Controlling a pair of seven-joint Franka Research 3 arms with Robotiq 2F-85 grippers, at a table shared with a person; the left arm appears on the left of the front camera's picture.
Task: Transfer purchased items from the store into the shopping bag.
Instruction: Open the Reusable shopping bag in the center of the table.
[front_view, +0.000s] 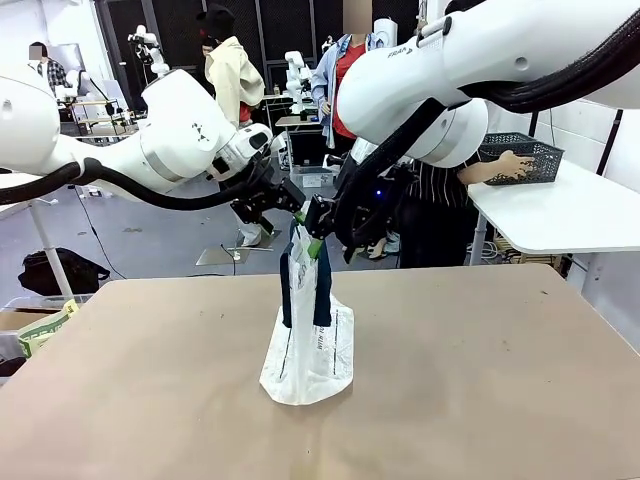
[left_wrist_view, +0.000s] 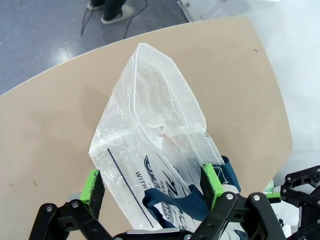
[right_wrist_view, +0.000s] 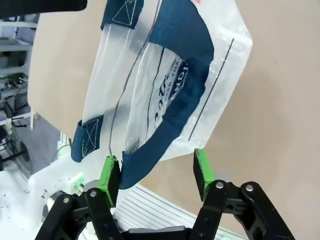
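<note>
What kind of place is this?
Probably a robotics lab, not a shop: two white robot arms over a tan table, a shopping bag standing on it, a grey mesh basket on a white side table.

The shopping bag (front_view: 308, 345) stood upright at the middle of the tan bench (front_view: 500, 380). It was translucent white plastic with dark lettering on its side, broad at the base and narrowing upward to its navy strap handles (front_view: 322, 290). The store (front_view: 520, 158), a dark lattice-sided basket, sat well apart on a white table (front_view: 560, 215) at far right.
</note>
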